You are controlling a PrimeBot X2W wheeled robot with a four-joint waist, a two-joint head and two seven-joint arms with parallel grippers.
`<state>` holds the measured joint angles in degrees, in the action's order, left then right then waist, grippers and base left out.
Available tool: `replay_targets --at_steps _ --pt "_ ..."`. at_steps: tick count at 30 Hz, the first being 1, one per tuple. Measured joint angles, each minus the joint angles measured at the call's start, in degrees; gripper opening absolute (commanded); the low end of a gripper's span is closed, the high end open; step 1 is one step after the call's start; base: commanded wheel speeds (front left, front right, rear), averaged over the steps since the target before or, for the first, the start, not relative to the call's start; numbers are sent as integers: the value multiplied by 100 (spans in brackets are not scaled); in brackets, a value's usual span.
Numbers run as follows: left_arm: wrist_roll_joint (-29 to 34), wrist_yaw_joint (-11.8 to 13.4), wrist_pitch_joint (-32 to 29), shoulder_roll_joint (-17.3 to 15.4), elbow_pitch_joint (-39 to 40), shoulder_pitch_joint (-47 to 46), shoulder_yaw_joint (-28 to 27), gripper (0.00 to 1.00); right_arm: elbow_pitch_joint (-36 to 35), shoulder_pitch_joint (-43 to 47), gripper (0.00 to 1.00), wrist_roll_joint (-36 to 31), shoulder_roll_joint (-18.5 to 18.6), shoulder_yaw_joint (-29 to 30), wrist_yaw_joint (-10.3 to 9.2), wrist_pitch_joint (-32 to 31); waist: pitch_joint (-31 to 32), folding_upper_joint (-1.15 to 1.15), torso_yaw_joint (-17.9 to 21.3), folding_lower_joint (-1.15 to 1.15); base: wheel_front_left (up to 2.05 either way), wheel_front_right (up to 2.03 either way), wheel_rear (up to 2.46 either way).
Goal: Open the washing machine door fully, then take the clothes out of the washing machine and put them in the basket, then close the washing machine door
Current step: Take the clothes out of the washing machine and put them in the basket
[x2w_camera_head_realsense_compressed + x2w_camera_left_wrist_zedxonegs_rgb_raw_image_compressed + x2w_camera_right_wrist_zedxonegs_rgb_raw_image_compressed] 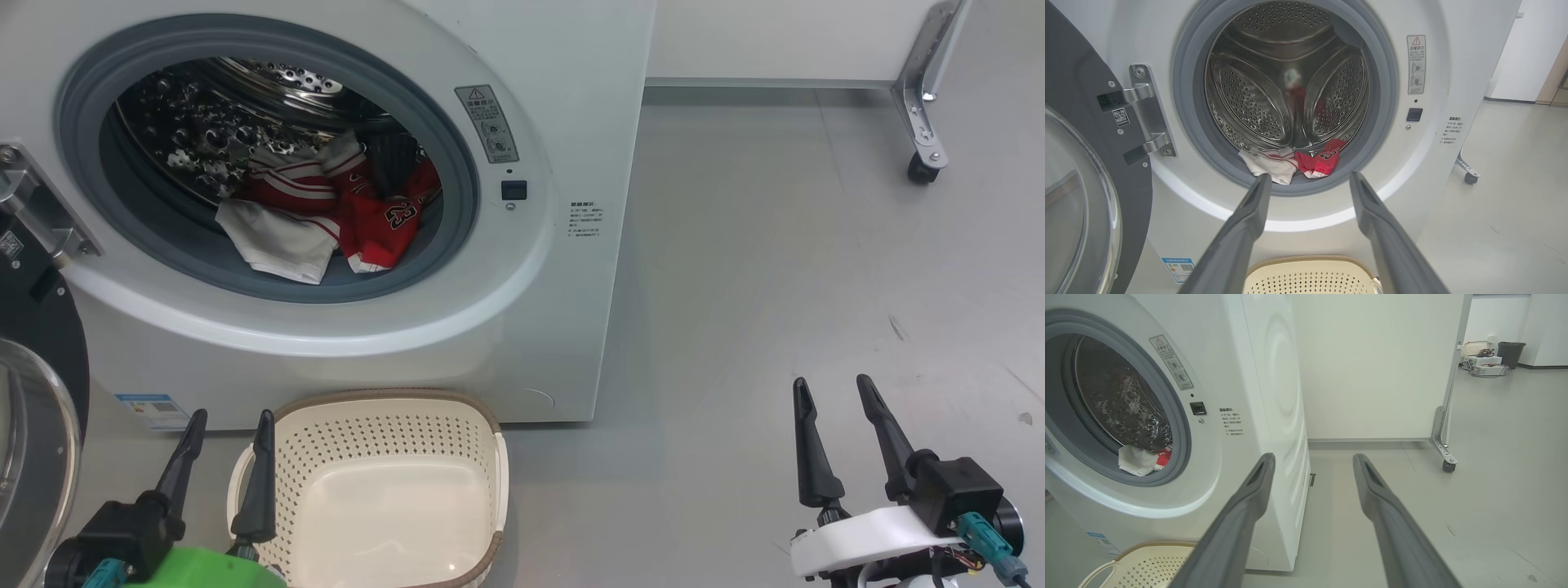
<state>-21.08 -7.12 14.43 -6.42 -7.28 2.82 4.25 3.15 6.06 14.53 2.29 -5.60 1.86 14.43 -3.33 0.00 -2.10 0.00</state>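
"Head view?"

"The washing machine door [45, 343] hung open at the left of the washing machine [563, 98]. The clothes [326, 216] lay inside it, and the basket [384, 433] stood just before it. The left gripper [232, 418] and right gripper [831, 384] had fingers spread, both empty."

"Wrist views?"

"Left fingers framed the machine's opening; right fingers pointed past its right side."

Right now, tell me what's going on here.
The big white front-loading washing machine stands with its round black-rimmed glass door swung open. The red and white clothes lie in the steel drum. The cream perforated plastic basket sits empty on the floor in front. The left pincer and right pincer are both open, holding nothing.
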Motion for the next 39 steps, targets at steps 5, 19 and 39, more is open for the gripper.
replay_targets --at_steps 5,19,39 --pt "0 0 0 7 0 -1 -26 100 -2 -5 100 -10 0 -10 0 0 -28 0 2 0 0 0 0" --pt "0 0 0 -7 -235 -39 -182 100 -90 -91 100 -97 2 -271 -55 0 -557 0 154 0 0 0 0" --pt "-1233 0 -901 -201 -498 -2150 -423 100 -379 -745 100 -119 12 -806 -413 0 -1882 0 741 0 0 0 0"
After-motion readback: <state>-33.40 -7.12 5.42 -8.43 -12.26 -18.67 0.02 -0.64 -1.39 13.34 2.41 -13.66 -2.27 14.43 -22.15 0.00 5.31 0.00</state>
